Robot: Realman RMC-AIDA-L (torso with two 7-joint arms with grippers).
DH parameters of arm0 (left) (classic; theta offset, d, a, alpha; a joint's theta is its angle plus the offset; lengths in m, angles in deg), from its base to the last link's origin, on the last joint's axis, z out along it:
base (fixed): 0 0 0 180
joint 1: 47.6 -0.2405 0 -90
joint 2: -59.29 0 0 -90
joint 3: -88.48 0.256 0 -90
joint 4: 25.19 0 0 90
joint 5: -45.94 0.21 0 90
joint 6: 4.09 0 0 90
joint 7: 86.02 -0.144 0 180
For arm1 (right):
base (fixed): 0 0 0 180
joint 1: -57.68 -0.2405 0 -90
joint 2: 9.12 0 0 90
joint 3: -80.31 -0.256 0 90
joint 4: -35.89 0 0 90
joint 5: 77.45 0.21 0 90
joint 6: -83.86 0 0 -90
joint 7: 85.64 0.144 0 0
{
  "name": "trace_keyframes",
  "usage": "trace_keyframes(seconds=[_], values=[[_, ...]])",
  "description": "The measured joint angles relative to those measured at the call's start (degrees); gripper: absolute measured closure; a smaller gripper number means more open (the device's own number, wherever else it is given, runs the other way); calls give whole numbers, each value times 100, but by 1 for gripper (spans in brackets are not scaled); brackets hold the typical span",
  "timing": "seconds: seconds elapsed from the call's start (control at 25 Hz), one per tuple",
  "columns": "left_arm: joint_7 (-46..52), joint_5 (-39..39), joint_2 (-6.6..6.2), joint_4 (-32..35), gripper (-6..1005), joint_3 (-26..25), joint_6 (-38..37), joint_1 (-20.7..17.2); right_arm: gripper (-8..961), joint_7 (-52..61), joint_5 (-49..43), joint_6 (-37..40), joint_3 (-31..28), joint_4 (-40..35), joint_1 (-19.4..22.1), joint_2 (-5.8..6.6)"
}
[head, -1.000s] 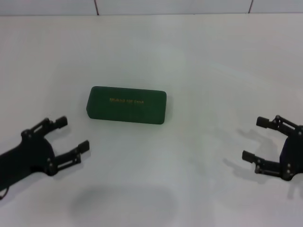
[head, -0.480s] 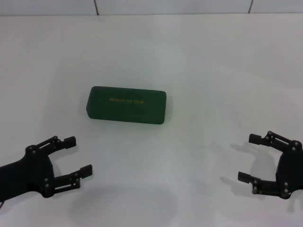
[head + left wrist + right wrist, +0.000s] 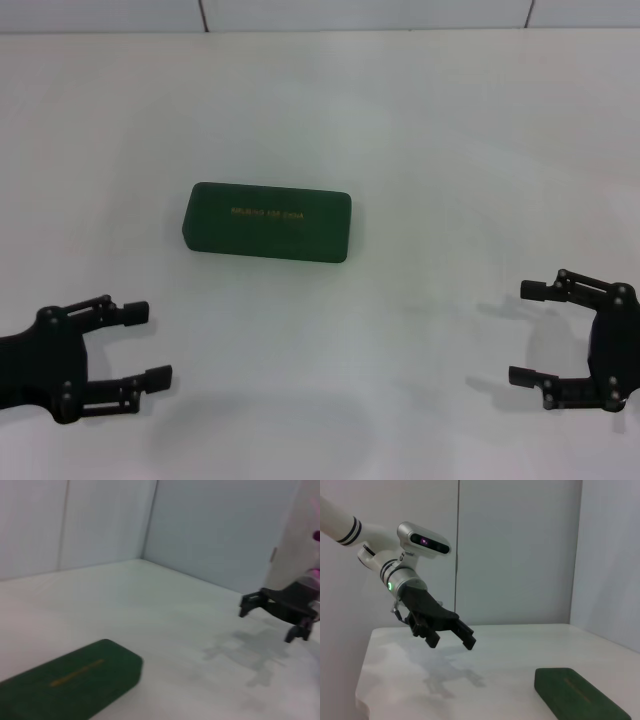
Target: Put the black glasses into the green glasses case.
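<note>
The green glasses case (image 3: 267, 221) lies closed on the white table, left of centre, with gold lettering on its lid; it also shows in the left wrist view as the case (image 3: 70, 681) and in the right wrist view as the case (image 3: 579, 693). The black glasses are out of view. My left gripper (image 3: 145, 345) hovers open near the front left, apart from the case and holding nothing. My right gripper (image 3: 528, 333) hovers open near the front right, also with nothing between its fingers.
The white table (image 3: 420, 150) runs back to a pale tiled wall. The left wrist view shows the right gripper (image 3: 267, 620) far across the table, and the right wrist view shows the left gripper (image 3: 451, 632) on its white arm.
Both grippers have drawn back toward the front edge, away from the case, the left sliding down and leftward. The case has not moved.
</note>
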Motion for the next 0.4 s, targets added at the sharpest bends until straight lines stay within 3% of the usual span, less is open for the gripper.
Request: trace_keyframes(seconds=[0.4], values=[[-29, 195, 45, 30, 139, -194, -29, 25, 84, -5, -4, 46, -2, 1, 7, -34]])
